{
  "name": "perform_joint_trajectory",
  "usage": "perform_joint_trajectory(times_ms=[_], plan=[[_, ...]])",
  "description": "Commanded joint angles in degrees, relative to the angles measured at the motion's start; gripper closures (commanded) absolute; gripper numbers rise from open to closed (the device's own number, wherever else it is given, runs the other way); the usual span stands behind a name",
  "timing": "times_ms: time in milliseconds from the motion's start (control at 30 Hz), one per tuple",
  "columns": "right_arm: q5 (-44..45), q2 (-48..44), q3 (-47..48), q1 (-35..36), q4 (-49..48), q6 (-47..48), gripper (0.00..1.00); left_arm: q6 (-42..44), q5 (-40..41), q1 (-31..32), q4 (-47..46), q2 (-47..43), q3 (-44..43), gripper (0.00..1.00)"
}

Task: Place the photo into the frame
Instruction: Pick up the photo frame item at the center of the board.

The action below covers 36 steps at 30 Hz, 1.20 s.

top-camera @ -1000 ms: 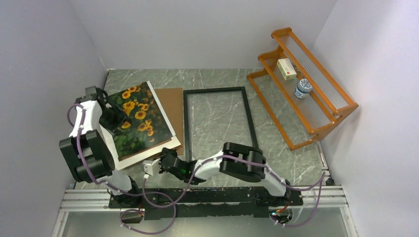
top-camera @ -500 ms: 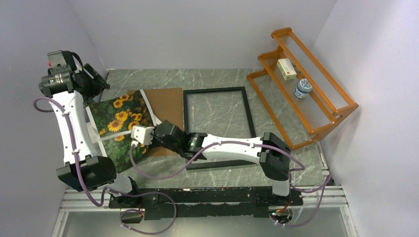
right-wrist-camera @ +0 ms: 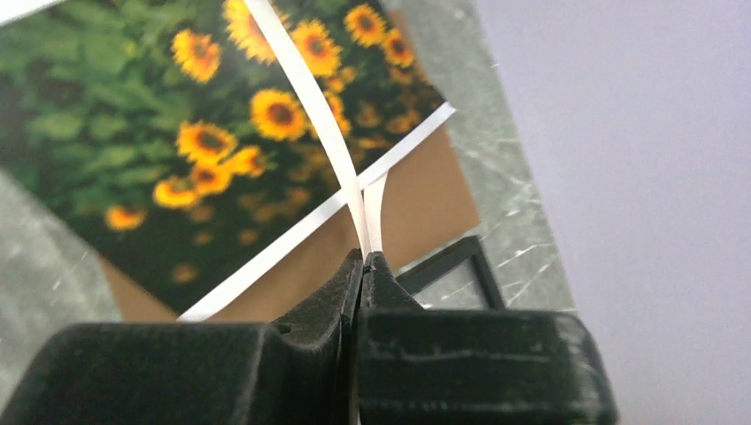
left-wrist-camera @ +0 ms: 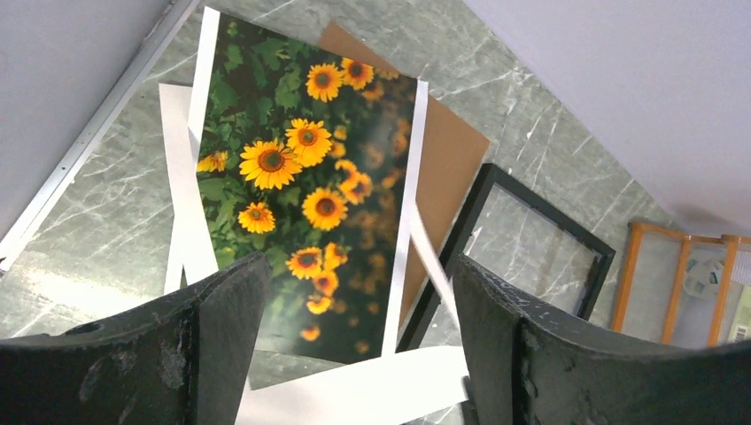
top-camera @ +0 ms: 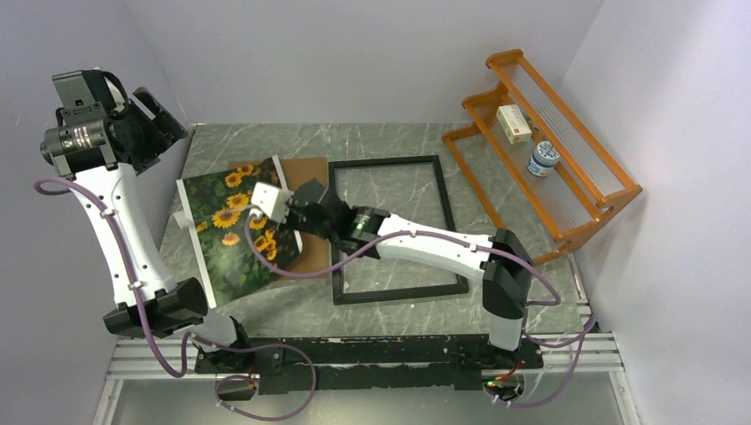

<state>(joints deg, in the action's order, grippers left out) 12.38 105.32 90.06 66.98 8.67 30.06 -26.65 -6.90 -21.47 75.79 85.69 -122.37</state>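
the right gripper is seen with its jaws pressed together on a thin white strip, judged to be a corner of the white mat, which is raised in a curve above the photo. for this step to be done well, the pinch should be kept at the very edge and the mat drawn off low and slowly, so that the print beneath is neither dragged nor creased. the left gripper is held high over the left side, jaws wide apart, nothing between them. the photo is laid flat, partly over the brown backing board, just left of the frame, through whose pane the table is seen.
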Motion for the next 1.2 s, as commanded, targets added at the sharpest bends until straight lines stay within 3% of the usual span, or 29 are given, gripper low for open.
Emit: perform_joint_trajectory(times_ms=[0,433,900,1167], plan=[[4.30,-2.87,7.18,-1.99,-4.76,-1.18,1.00,-0.12,-2.51,-0.23,0.60,-0.78,-1.69,0.19],[13.24,0.92,14.07,-6.71,-15.71,1.14,1.00,-1.43,4.15,-0.24,0.42,-2.94,-11.99,0.17],[21.35,9.18,21.72,-11.58,-29.03,7.30,1.00,-3.20,6.41,-0.26,-6.44,-8.64,-10.12,0.13],[18.12,9.90,26.54,-13.19,-30.32,7.47,1.00,-3.56,3.19,-0.24,-8.39,-11.58,-5.32,0.13]])
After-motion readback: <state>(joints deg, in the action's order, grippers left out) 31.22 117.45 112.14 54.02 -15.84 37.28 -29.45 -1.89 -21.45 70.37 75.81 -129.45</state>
